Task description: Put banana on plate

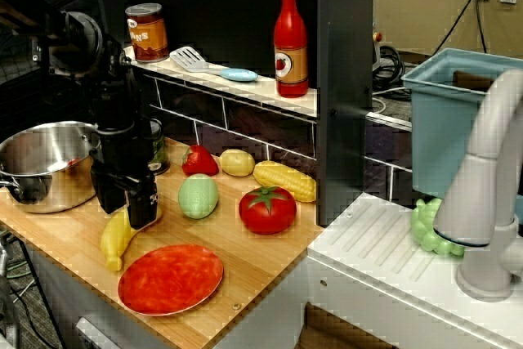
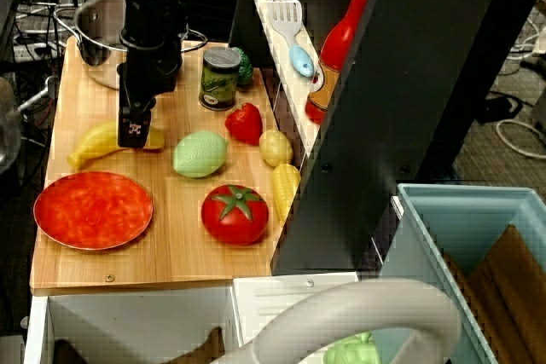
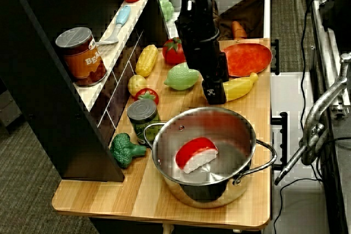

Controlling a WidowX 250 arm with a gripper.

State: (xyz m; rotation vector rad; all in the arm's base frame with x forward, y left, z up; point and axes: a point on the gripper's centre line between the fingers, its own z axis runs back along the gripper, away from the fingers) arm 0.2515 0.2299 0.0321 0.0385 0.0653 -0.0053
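Side view shows my end effector [image 1: 140, 206] down on the banana [image 1: 117, 239], grip state unclear, plate [image 1: 171, 279] just beyond still bare.

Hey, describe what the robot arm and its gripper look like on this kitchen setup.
The arm is all black, built of chunky blocky segments with a rounded joint housing near the top. It narrows to a black gripper with flat, slab-like fingers. A small white marking shows near the fingertip end in the overhead view. No loose cables are clearly visible on it.
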